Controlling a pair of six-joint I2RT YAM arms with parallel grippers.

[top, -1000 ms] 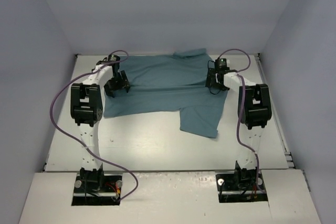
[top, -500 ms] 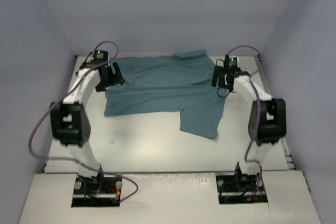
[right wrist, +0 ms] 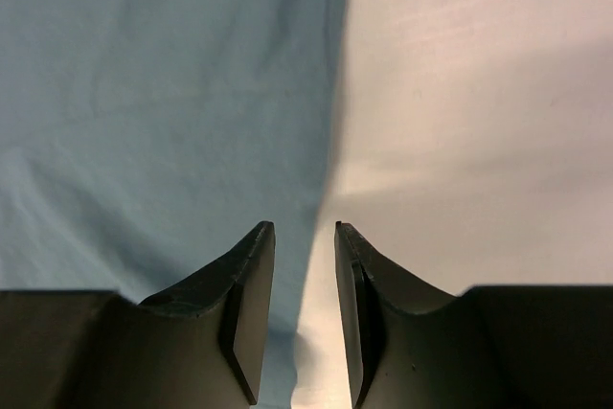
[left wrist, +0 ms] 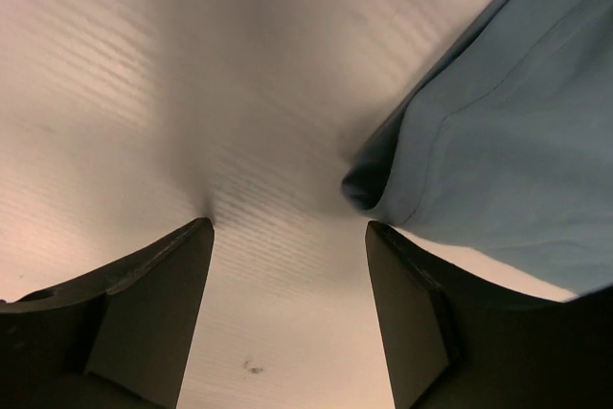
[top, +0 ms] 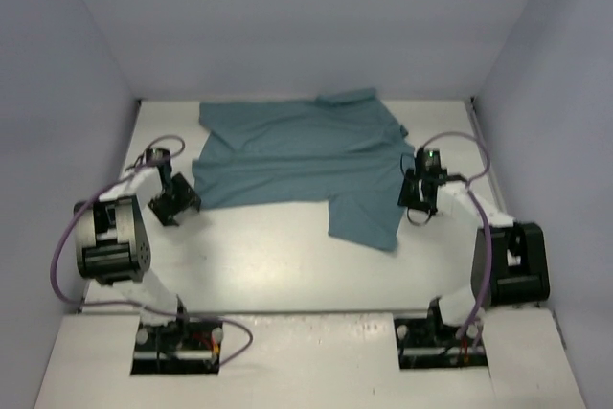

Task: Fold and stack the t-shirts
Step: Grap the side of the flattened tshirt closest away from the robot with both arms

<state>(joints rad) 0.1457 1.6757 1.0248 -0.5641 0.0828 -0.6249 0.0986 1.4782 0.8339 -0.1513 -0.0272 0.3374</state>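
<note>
- Both arms have pulled back toward me since a second ago. The left gripper [top: 174,200] now sits on the table [top: 268,256] just off the t-shirt's near left corner, and the right gripper [top: 420,193] is at its right edge.
- I see the teal t-shirt [top: 287,150] lying spread over the far half of the table, with one flap reaching nearer on the right side.
- From the left wrist camera, the left gripper's jaws stand wide with only bare table between them. The t-shirt's rolled hem corner lies just past one fingertip.
- From the right wrist camera, the jaws are narrow, a slim gap with nothing pinched. The t-shirt's edge runs beneath that gap.
</note>
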